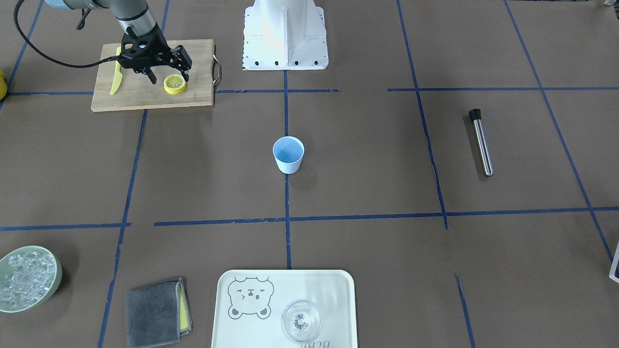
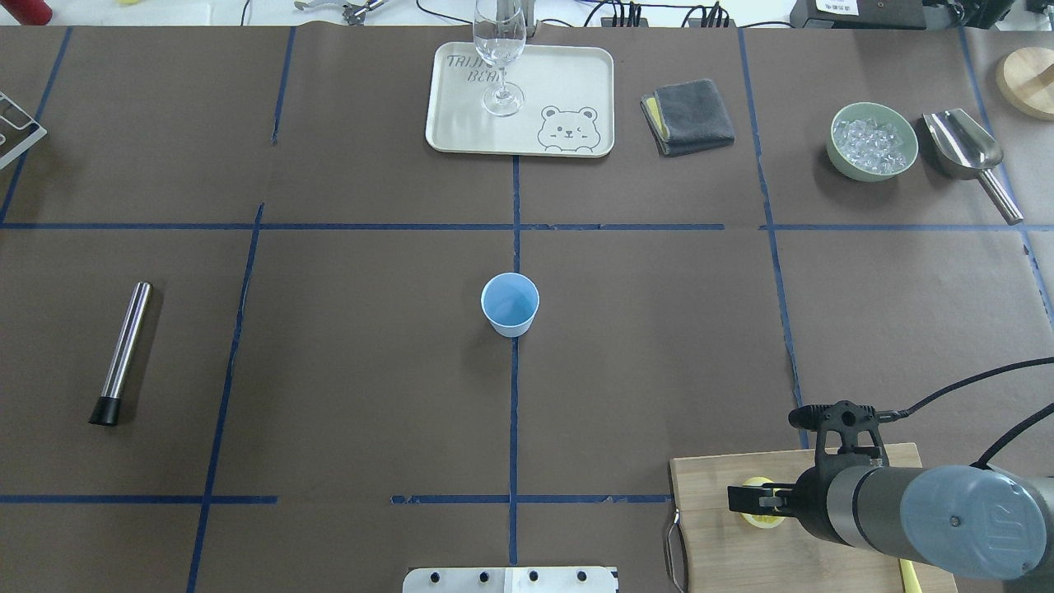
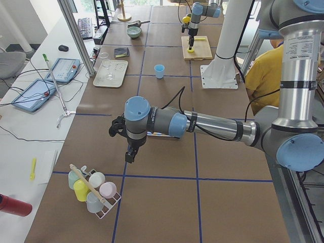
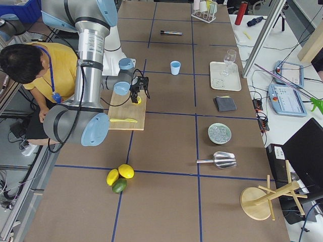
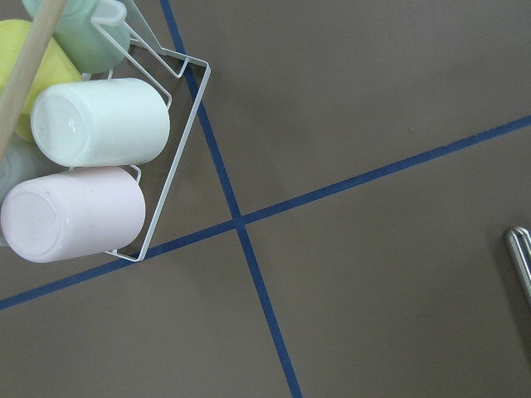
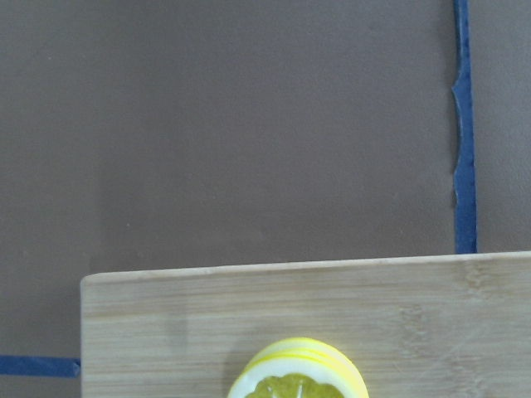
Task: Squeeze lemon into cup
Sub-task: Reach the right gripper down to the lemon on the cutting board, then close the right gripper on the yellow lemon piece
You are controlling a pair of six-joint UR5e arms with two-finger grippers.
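Note:
A yellow lemon (image 1: 174,84) slice lies flat on the wooden cutting board (image 1: 145,100). My right gripper (image 1: 169,78) hangs just over it, open, one finger on each side and nothing held. In the right wrist view the lemon (image 6: 299,380) peeks in at the bottom edge. In the overhead view the arm covers most of the lemon (image 2: 756,516). The pale blue cup (image 1: 288,154) stands upright at the table's centre, far from both grippers. My left gripper (image 3: 126,149) hovers over bare table near a cup rack (image 5: 99,166); it is open.
A yellow knife (image 1: 116,77) lies on the board's far side. A steel rod (image 1: 481,142), a tray (image 1: 242,328) with a clear glass (image 1: 301,320), a grey cloth (image 1: 157,311) and a bowl of ice (image 1: 26,285) ring the table. A person (image 4: 30,65) sits behind the robot.

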